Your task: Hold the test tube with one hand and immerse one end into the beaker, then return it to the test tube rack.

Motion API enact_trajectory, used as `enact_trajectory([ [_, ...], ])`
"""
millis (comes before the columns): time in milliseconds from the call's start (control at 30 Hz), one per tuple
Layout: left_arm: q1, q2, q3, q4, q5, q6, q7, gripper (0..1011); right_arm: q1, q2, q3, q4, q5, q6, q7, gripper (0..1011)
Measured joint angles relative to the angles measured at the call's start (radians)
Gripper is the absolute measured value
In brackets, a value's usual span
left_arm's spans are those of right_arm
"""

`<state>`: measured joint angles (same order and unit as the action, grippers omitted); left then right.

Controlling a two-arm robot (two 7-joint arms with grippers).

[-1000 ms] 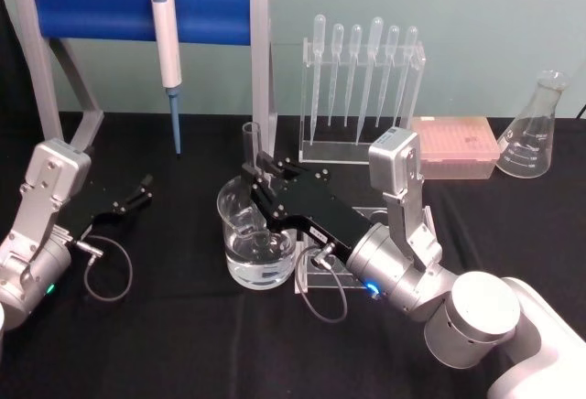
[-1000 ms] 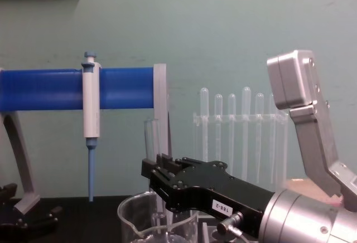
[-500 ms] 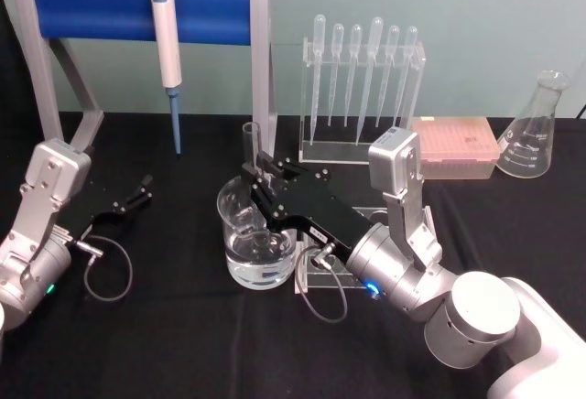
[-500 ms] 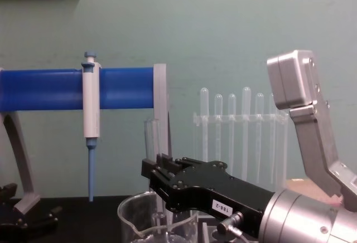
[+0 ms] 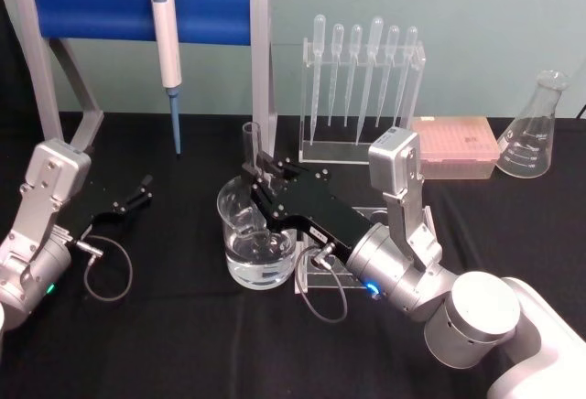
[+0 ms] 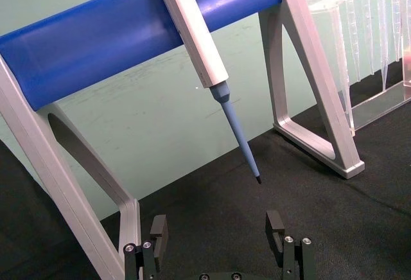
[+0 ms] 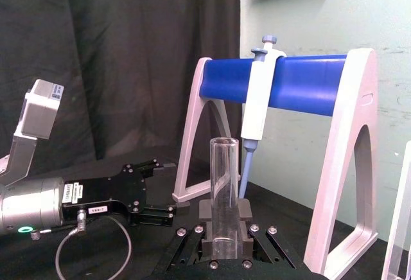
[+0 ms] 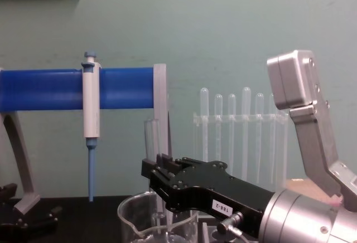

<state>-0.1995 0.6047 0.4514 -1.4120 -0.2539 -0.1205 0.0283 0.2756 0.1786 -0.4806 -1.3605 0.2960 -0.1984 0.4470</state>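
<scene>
The test tube [image 5: 250,145] stands upright with my right gripper [image 5: 258,179] shut on its middle. Its lower end is down inside the beaker [image 5: 231,216], which holds clear liquid at the bottom; I cannot tell whether the tip touches the liquid. From the chest, the test tube [image 8: 151,137] rises above the right gripper [image 8: 158,168] over the beaker [image 8: 129,208]. The right wrist view shows the test tube [image 7: 223,183] clamped between the jaws of the right gripper [image 7: 223,232]. My left gripper [image 5: 137,194] is parked open at the left, also seen as the left gripper [image 6: 217,228].
A white-and-blue pipettor [image 5: 167,47] hangs on the blue-barred stand [image 5: 101,7] behind. A clear rack of plastic pipettes [image 5: 362,88], a pink tip box [image 5: 453,145] and a conical flask [image 5: 536,129] stand at the back right. A clear tube rack [image 5: 352,271] lies under my right arm.
</scene>
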Motion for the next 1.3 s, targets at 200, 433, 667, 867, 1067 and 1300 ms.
enact_trajectory([
  [200,0.0,0.0,0.0,0.0,0.0,0.0,0.0,1000,0.0,0.0,0.0,0.0,0.0,0.0,0.0,225],
  [433,0.0,0.0,0.0,0.0,0.0,0.0,0.0,1000,0.0,0.0,0.0,0.0,0.0,0.0,0.0,225],
  [667,0.0,0.0,0.0,0.0,0.0,0.0,0.0,1000,0.0,0.0,0.0,0.0,0.0,0.0,0.0,225],
  [867,0.0,0.0,0.0,0.0,0.0,0.0,0.0,1000,0.0,0.0,0.0,0.0,0.0,0.0,0.0,225],
  [1067,0.0,0.0,0.0,0.0,0.0,0.0,0.0,1000,0.0,0.0,0.0,0.0,0.0,0.0,0.0,225],
  [1300,0.0,0.0,0.0,0.0,0.0,0.0,0.0,1000,0.0,0.0,0.0,0.0,0.0,0.0,0.0,225],
])
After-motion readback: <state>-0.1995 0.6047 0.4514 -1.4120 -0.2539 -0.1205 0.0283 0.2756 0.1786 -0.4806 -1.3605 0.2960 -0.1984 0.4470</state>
